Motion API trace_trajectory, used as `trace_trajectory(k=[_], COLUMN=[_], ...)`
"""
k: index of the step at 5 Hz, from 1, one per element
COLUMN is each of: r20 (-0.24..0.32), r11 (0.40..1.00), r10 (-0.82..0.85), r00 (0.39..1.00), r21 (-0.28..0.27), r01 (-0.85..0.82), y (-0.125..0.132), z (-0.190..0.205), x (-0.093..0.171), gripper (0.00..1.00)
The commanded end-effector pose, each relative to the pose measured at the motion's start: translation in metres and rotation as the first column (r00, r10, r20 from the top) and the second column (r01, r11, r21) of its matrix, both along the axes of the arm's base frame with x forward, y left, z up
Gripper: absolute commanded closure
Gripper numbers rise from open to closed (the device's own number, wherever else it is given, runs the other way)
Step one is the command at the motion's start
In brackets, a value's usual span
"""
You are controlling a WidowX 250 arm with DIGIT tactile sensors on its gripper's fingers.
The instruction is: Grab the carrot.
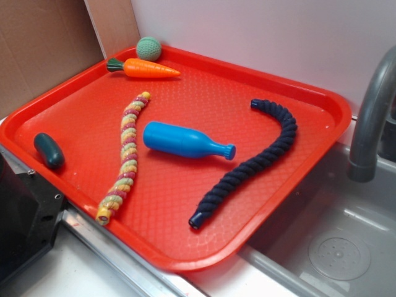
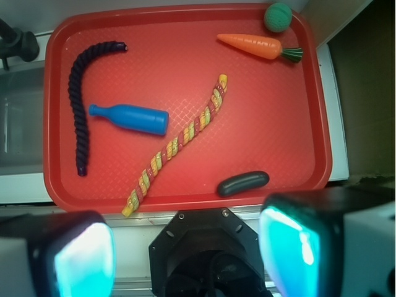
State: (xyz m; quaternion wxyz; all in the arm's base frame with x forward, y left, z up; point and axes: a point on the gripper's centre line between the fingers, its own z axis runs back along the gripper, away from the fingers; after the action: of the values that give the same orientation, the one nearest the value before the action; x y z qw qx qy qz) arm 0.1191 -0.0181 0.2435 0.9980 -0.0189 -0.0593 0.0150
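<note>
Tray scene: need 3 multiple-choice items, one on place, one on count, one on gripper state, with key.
1. What lies closest to the carrot?
A. blue bottle
B. green knitted ball
C. dark pickle

2. How many ropes lie on the red tray?
A. one
B. two
C. three

3. How is the gripper right now?
A. open, holding nothing
B. shut on the carrot
C. shut on the bottle

Answers:
1. B: the green knitted ball sits just beside the carrot in the tray's far corner, while the blue bottle and dark pickle lie well away.
2. B: a striped rope and a navy rope.
3. A: the wrist view shows its fingers spread apart at the tray's near edge, nothing between them.
</note>
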Motion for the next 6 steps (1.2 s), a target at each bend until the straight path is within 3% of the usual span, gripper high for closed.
trace_trajectory(k=[1,2,3,4,6], r20=[0.0,-0.049,0.011,0.078,0.078], r11=[1.0,0.985,0.912,0.787,0.787], r10=[0.0,0.168,0.405,0.616,0.616], r00=[1.0,0.985,0.914,0.784,0.784], r21=[0.0,-0.016,-0.073,-0.042,-0.042], r01=[0.0,-0.169,-0.403,-0.615,-0.615], y=[0.0,0.035,0.047,0.058,0.058], z=[0.0,-0.032,-0.06,-0.079,-0.079], x=[0.0,0.036,0.078,0.107,0.107], gripper=[0.0,0.0,0.0,0.0,0.0])
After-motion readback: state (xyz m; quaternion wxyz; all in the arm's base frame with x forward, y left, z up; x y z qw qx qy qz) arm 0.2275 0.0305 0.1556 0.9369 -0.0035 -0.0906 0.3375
